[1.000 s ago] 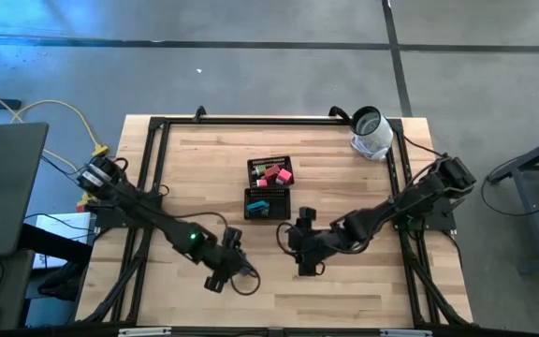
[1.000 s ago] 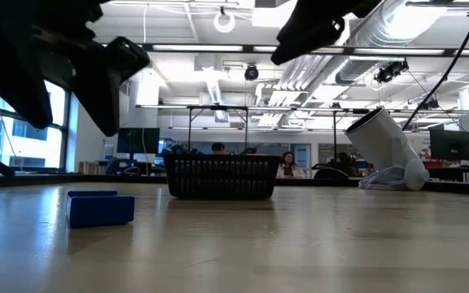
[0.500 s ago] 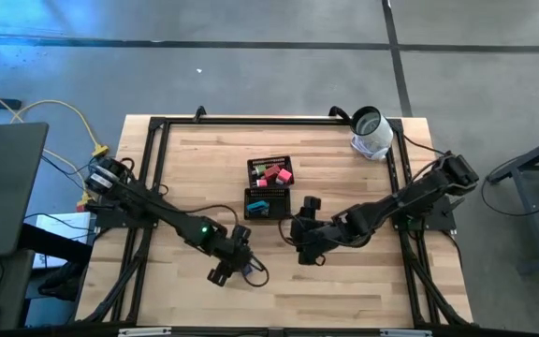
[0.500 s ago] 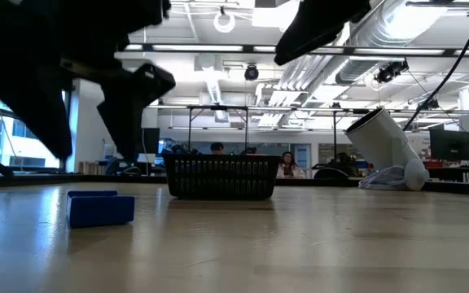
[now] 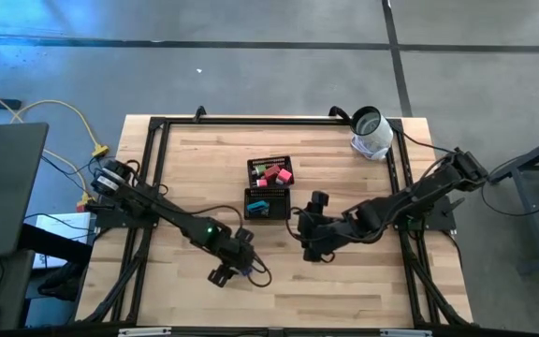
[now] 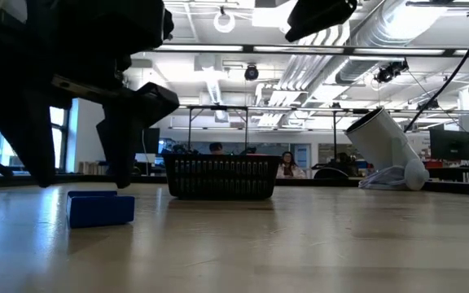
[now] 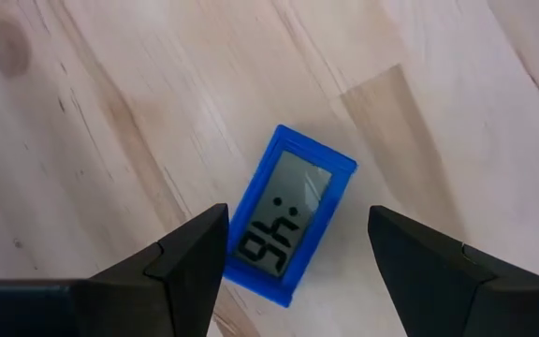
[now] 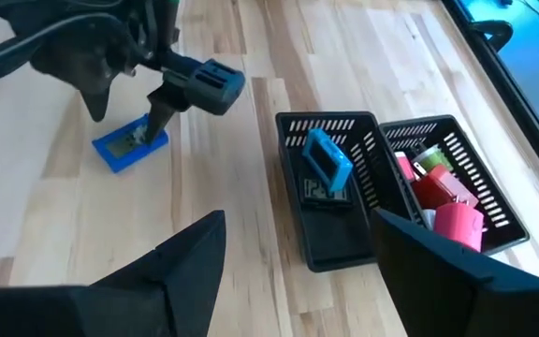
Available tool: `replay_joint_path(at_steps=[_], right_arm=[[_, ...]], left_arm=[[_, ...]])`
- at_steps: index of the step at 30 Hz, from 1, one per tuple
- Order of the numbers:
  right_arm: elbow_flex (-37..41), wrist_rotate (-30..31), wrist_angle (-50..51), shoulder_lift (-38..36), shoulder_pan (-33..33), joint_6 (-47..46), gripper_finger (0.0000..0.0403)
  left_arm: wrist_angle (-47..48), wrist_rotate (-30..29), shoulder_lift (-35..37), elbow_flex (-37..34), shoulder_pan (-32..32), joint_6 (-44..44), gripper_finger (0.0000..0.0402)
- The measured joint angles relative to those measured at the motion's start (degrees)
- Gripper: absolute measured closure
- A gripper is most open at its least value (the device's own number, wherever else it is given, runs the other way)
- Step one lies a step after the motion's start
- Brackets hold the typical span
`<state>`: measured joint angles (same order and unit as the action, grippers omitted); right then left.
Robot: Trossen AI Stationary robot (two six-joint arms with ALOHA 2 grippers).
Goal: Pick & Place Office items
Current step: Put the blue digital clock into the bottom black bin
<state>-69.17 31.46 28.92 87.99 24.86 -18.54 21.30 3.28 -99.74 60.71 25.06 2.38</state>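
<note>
Left gripper (image 7: 298, 234): jaws spread, empty, blue clock (image 7: 290, 214) between them | Right gripper (image 8: 298, 248): spread, empty | Display readable only from left wrist.

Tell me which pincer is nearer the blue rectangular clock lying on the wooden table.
Left. The left pincer hangs open directly above the blue rectangular clock, one finger on each side. The right pincer is off to the side, open, near the black mesh tray.

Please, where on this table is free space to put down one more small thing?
The wood between the black tray and the white roll is bare, and also the front strip. Crowded: in front of the tray, where the open left claw hangs over the blue clock, near the right claw.
</note>
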Motion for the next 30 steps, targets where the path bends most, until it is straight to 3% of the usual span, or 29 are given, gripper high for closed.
replay_joint_path(at_steps=[30], right_arm=[[0.00, -0.11, 1.06, 0.39, 0.02, -2.45, 0.0151]], left_arm=[[-0.69, -0.57, -4.07, 0.08, 0.55, 5.77, 0.0152]])
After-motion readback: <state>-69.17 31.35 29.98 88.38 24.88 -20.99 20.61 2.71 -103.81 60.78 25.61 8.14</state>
